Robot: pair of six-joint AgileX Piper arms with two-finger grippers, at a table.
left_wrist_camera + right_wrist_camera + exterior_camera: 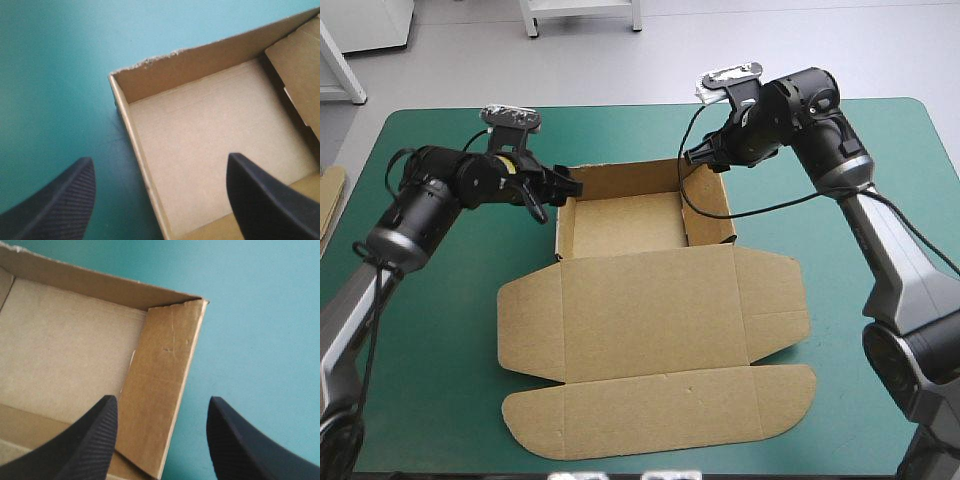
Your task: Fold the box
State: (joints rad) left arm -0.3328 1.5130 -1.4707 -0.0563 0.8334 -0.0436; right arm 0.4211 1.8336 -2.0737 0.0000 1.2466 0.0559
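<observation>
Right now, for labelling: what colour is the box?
The box is plain brown board, clearest in the high view.

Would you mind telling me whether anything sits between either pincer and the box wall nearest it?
Nothing visible does. The left pincer hovers open above the left wall of the box, and the right pincer hovers open above the right wall.

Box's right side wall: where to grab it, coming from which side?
Probably its top edge, from above. The wall stands upright and thin, and the right gripper has its open fingers still above it: one over the box, one over the teal-green cover.
</observation>
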